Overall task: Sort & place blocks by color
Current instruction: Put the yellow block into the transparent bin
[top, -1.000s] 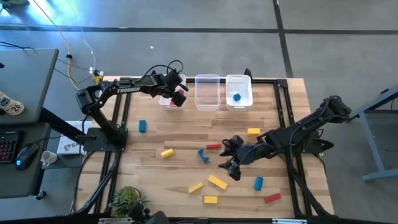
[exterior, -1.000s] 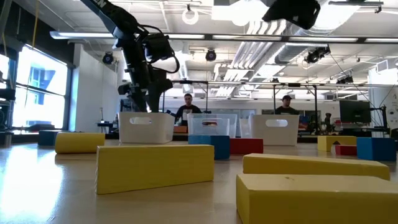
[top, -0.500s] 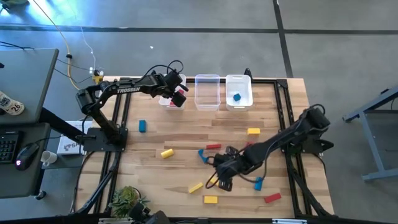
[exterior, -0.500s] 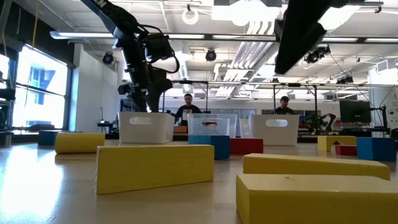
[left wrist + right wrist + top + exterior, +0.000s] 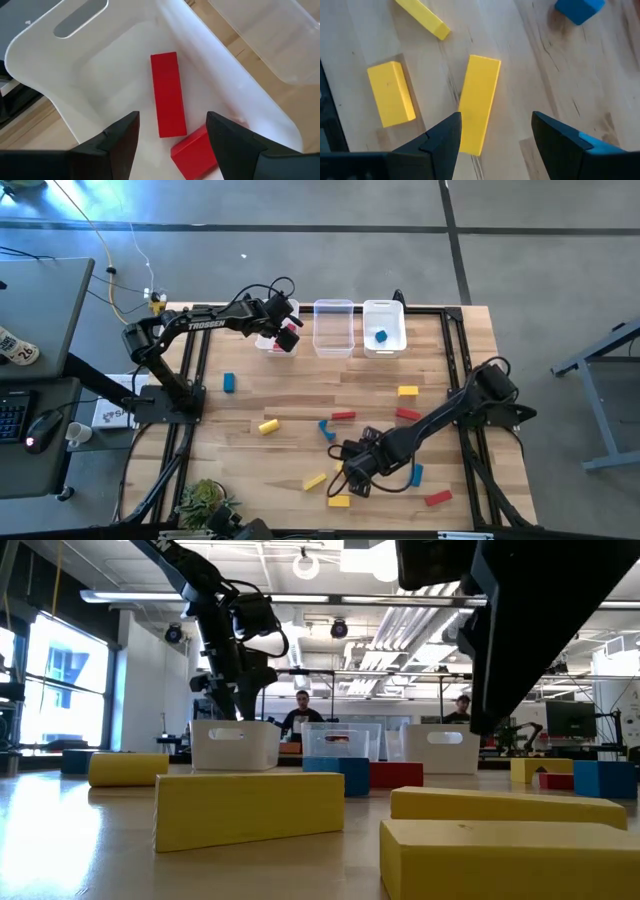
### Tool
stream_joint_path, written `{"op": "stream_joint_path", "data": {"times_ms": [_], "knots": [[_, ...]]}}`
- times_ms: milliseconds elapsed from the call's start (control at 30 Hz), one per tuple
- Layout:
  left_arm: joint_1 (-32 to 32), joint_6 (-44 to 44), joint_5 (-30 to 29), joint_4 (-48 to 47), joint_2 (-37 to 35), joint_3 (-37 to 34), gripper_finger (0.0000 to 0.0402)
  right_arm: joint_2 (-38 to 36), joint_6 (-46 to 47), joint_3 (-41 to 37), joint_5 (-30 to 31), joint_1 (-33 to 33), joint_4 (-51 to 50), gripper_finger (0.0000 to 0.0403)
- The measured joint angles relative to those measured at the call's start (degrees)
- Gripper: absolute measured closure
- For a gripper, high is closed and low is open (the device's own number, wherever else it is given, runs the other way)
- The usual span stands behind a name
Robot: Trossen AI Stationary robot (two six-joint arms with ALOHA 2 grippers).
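The right gripper [image 5: 352,476] is hanging over the near middle of the table [image 5: 300,395], its fingers [image 5: 440,142] standing spread and gripping nothing, with a long yellow bar [image 5: 478,103] lying on the wood between them, not touched. Around it the room is getting tight: a shorter yellow block [image 5: 391,93] is lying just beside that bar, a thin yellow bar [image 5: 421,17] is sitting a little beyond, and a blue block [image 5: 579,8] is resting farther off. The near edge of the table is lying close by. The left gripper [image 5: 283,335] is hovering over the leftmost bin [image 5: 60,60] at the far edge, fingers spread and empty, above a red bar [image 5: 167,93] and a red block [image 5: 192,151] lying touching inside. The middle bin [image 5: 333,327] is standing beside it, and the right bin [image 5: 384,326] is holding one blue block [image 5: 380,336].
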Motion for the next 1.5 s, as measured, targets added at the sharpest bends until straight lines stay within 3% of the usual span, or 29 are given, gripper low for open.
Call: {"op": "stream_joint_path", "data": {"times_ms": [900,1033,1300,1500], "knots": [[0.0,-1.53,0.77,-0.11,0.0,-0.02,0.0183,8.1,1.44,0.13,-0.28,0.6,6.8,0.0176],[0.0,-1.51,0.86,-0.18,0.0,-0.02,0.0183,8.83,2.7,0.24,1.22,0.63,5.7,0.0201],[0.0,-1.35,0.84,-0.32,0.0,-0.02,0.0183,9.0,3.76,0.22,3.03,0.63,3.81,0.0306],[0.0,-0.88,0.84,-0.31,0.0,-0.02,0.0183,8.44,2.5,0.07,3.18,0.59,4.09,0.0307]]}}
